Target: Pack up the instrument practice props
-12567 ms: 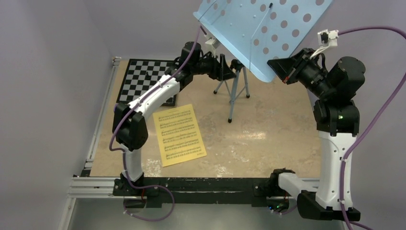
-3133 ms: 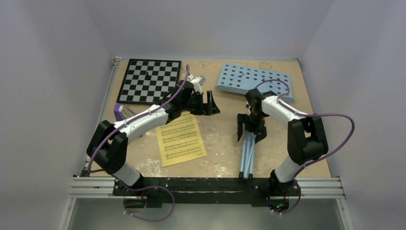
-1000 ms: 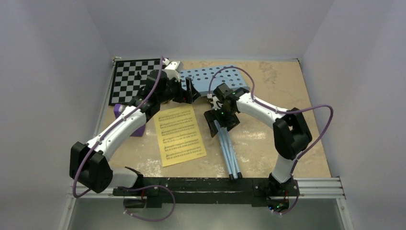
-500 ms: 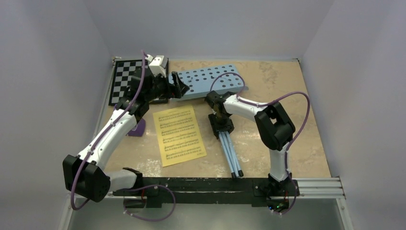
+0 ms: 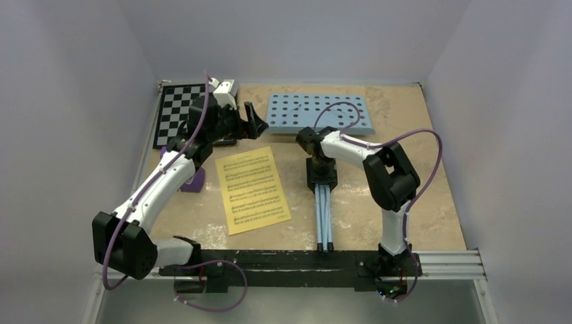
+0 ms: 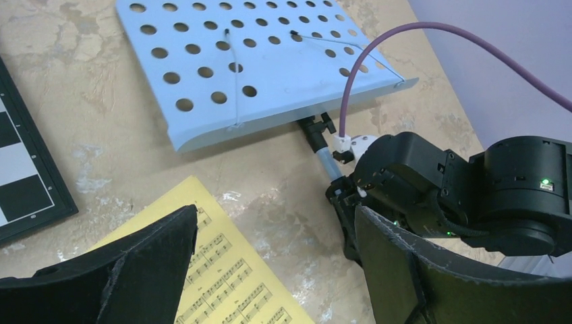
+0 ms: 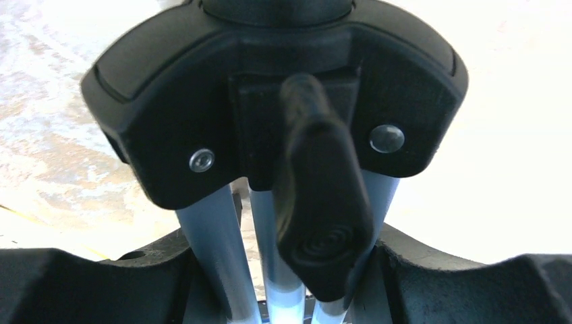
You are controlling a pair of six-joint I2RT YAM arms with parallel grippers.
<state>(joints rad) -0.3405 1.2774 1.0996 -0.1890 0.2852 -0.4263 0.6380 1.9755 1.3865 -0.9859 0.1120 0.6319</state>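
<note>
From above, the stand (image 5: 322, 202) lies folded flat on the desk (image 5: 418, 175). Its tray (image 5: 290, 116) is at the far side and its bundled legs (image 5: 325, 233) run toward the near edge. The right pincer (image 5: 322, 177) sits over the legs near their upper end. The sheet (image 5: 253, 190) lies flat to the left of the legs, apart from them. The metronome (image 5: 196, 181) peeps out from under the left arm, near the sheet's left edge. The left pincer (image 5: 251, 120) hovers wide between the checkerboard (image 5: 172, 118) and the tray, holding nothing.

In the left wrist view, that pincer's spread fingers (image 6: 135, 270) frame the sheet's corner, the tray's near lip and the right arm's wrist (image 6: 459, 189).

In the right wrist view, the stand's black hub (image 7: 168, 121) and its knob (image 7: 324, 202) fill the frame. The blue legs pass between the right pincer's fingers (image 7: 67, 283). These seem to press the outer legs, so the pincer grips the stand, about half closed.
</note>
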